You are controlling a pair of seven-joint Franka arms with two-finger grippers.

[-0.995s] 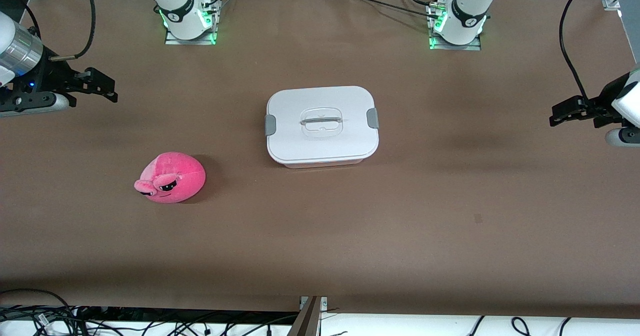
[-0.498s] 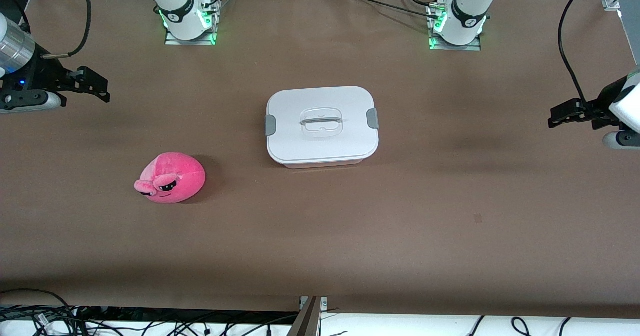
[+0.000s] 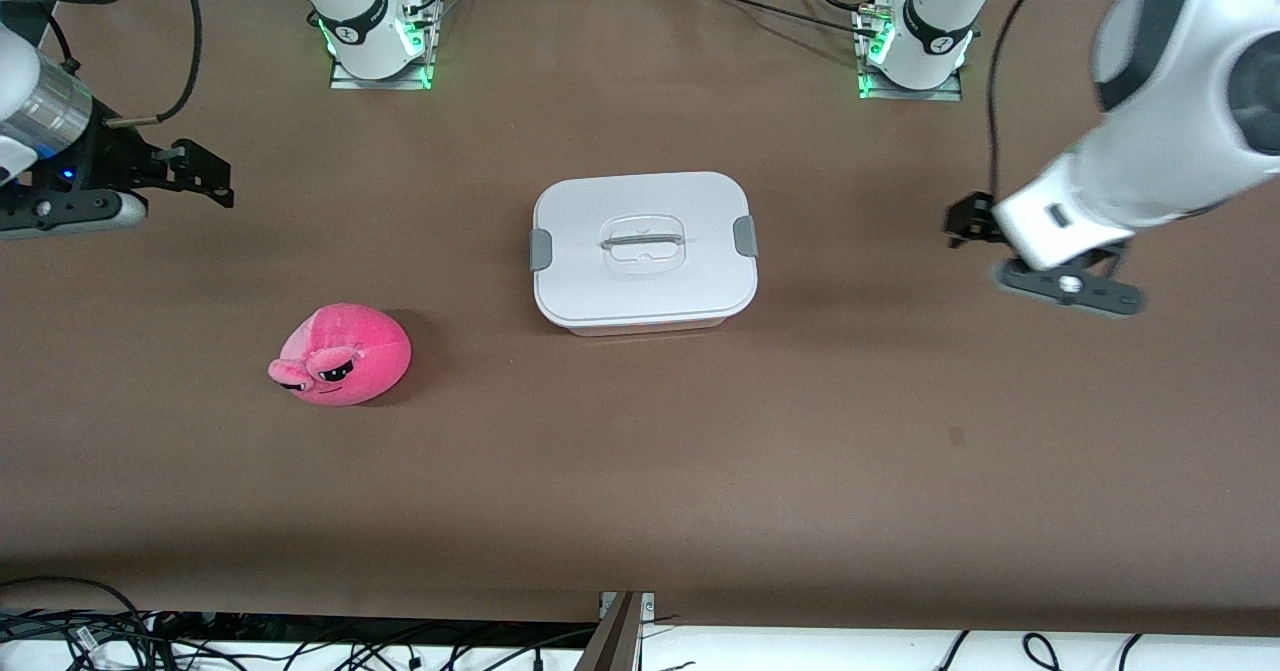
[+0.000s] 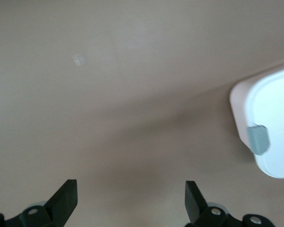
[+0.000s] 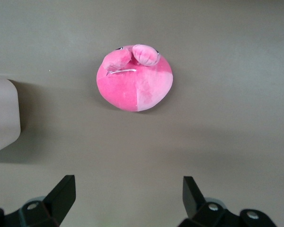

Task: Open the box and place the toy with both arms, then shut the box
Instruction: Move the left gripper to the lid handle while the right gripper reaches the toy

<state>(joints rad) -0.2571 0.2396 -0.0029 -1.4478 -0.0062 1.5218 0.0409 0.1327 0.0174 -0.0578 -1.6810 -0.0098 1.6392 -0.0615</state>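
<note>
The box (image 3: 645,251) stands shut at the middle of the table, its white lid on, with a grey clip (image 3: 744,237) at each end. The pink plush toy (image 3: 340,354) lies on the table nearer the front camera, toward the right arm's end. My left gripper (image 3: 962,221) is open and empty over bare table beside the box's clip end; its wrist view shows the box (image 4: 274,109) and a clip (image 4: 259,139). My right gripper (image 3: 215,179) is open and empty over bare table; its wrist view shows the toy (image 5: 135,80) and a box edge (image 5: 2,118).
The arm bases (image 3: 375,36) (image 3: 915,46) with green lights stand along the table's back edge. Cables (image 3: 120,631) lie below the front edge. A small dark mark (image 3: 956,437) is on the brown table top.
The left arm has swung in from the table's end toward the box. The right gripper has shifted only slightly. Box and toy have not moved.
</note>
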